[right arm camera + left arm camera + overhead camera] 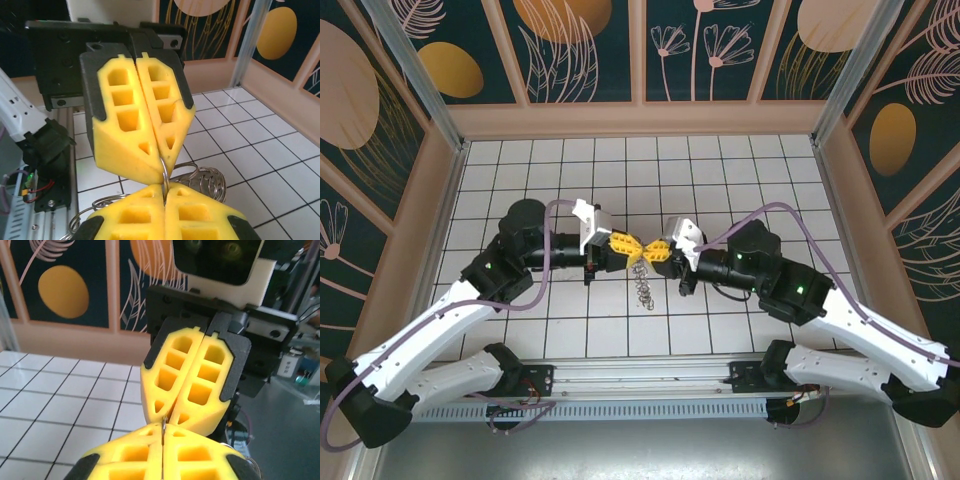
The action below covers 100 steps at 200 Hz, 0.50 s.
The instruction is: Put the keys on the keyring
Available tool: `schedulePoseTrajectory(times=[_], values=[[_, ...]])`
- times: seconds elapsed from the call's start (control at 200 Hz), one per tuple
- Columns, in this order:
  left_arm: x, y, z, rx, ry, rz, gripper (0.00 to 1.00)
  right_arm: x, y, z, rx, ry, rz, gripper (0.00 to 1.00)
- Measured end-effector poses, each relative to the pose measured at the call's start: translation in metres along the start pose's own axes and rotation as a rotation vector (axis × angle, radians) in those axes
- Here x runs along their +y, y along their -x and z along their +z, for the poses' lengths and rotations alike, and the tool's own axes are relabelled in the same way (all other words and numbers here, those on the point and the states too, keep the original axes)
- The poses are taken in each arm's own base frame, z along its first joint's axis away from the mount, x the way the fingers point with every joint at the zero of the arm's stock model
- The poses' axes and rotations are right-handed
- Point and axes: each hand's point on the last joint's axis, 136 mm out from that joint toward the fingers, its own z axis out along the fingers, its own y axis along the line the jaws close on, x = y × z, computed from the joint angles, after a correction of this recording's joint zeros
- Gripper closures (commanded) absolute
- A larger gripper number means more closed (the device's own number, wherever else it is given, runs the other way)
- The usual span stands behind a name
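Arms, two of them, reach in from either side in the top view over the white tiled counter (570, 330). The left gripper (638, 252) and the right gripper (658, 250) meet tip to tip near its middle. One keyring (643, 285) shows as a thin string of grey metal loops running from that meeting point toward the near edge; whether it hangs or lies on the tiles cannot be told.

From the left wrist, the left gripper (163, 460) has its two yellow fingers pressed together on a single thin upright strand of the keyring (163, 426). The right gripper (170, 421) faces it, jaws together, its tips at the same strand.

From the right wrist, the right gripper (165, 210) is clamped on one pale wire of the keyring (200, 182), whose shiny loops fan out beside and behind the fingers, too overlapped to count. The left gripper (161, 167) pinches the same wire from the opposite side
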Motion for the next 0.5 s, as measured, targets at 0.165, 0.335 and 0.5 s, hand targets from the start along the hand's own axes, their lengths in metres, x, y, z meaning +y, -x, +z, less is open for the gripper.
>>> schedulePoseTrajectory(times=[0.165,0.335,0.5], values=[[0.013,-0.022,0.002,0.13,0.051,0.017,0.88,-0.007,-0.019,0.011,0.149,-0.021,-0.025,1.0],[0.021,-0.053,0.007,0.246,0.07,0.005,1.0,-0.01,-0.049,0.019,0.326,-0.013,-0.037,1.0],[0.021,-0.06,0.008,0.275,0.068,0.009,1.0,-0.01,-0.057,0.021,0.39,-0.003,-0.057,1.0]])
